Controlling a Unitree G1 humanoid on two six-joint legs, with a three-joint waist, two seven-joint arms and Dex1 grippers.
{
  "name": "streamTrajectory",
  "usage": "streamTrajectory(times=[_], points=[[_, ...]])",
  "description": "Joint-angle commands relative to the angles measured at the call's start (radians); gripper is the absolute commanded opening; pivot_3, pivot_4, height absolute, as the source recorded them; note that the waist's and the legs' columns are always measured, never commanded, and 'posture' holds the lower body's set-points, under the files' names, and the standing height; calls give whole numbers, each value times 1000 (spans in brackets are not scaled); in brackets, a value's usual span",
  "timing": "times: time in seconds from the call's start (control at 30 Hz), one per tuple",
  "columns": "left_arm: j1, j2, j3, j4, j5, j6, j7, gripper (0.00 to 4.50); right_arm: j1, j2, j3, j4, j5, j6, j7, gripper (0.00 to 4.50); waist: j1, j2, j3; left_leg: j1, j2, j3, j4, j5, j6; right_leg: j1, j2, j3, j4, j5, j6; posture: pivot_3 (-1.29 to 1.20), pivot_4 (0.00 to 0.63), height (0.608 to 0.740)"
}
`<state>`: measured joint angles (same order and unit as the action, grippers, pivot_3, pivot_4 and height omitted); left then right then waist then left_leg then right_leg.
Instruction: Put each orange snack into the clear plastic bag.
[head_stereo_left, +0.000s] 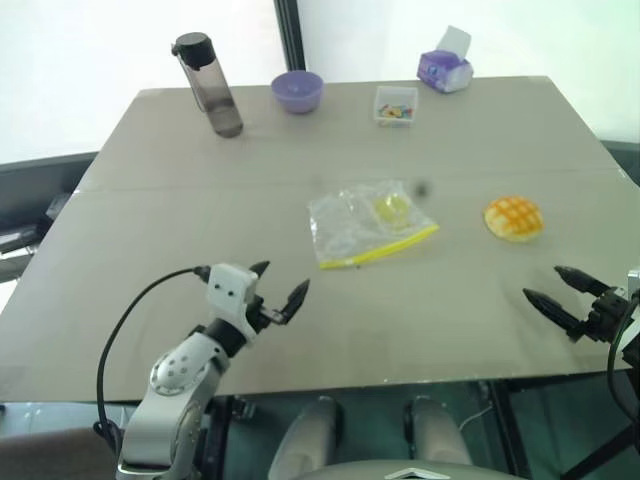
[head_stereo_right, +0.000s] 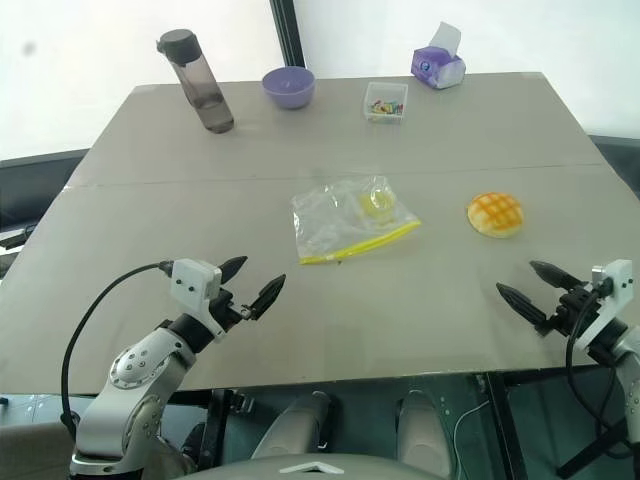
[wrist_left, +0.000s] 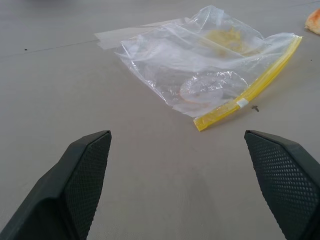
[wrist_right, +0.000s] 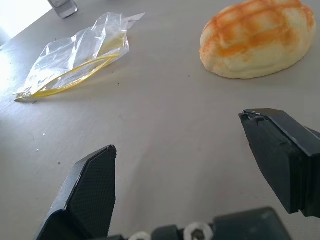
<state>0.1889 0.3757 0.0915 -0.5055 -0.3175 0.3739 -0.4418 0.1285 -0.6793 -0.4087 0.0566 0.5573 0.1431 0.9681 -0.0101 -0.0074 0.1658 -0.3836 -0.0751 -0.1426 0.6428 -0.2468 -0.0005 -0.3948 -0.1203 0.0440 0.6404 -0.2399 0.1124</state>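
Note:
An orange snack, a domed bun with a grid pattern, lies on the grey table at the right; the right wrist view has it close ahead. The clear plastic bag with its yellow strip lies flat at the table's middle, with something yellowish inside it. My left gripper is open over the near left of the table, pointing toward the bag. My right gripper is open at the near right edge, a short way in front of the bun. Both hold nothing.
Along the far edge stand a dark bottle, a purple bowl, a small clear box of coloured bits and a tissue pack. A seam crosses the table between these and the bag.

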Motion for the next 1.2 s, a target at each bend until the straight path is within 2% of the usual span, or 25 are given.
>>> streamTrajectory(times=[0.03, 0.77, 1.07, 1.2], points=[[15, 19, 8, -60, -9, 2, -12, 4499, 1, -25, -43, -5, 16, -12, 28, 4467, 0, 0, 0, 0, 0, 0, 0, 0, 0, 0, 0, 0, 0, 0, 0, 0, 150, 739], [-5, 28, -2, -9, -1, -28, -36, 4499, -10, -1, -39, -13, 19, -55, 42, 4467, 0, 0, 0, 0, 0, 0, 0, 0, 0, 0, 0, 0, 0, 0, 0, 0, 150, 739], [-35, 20, -15, 1, -4, -4, -21, 4499, -28, 1, -24, -20, 12, -57, 43, 4467, 0, 0, 0, 0, 0, 0, 0, 0, 0, 0, 0, 0, 0, 0, 0, 0, 150, 739], [-81, -11, -36, 17, -28, 67, 7, 4499, -38, -1, 4, -80, -5, -63, 38, 4467, 1, 0, 0, 0, 0, 0, 0, 0, 0, 0, 0, 0, 0, 0, 0, 0, 150, 739]])
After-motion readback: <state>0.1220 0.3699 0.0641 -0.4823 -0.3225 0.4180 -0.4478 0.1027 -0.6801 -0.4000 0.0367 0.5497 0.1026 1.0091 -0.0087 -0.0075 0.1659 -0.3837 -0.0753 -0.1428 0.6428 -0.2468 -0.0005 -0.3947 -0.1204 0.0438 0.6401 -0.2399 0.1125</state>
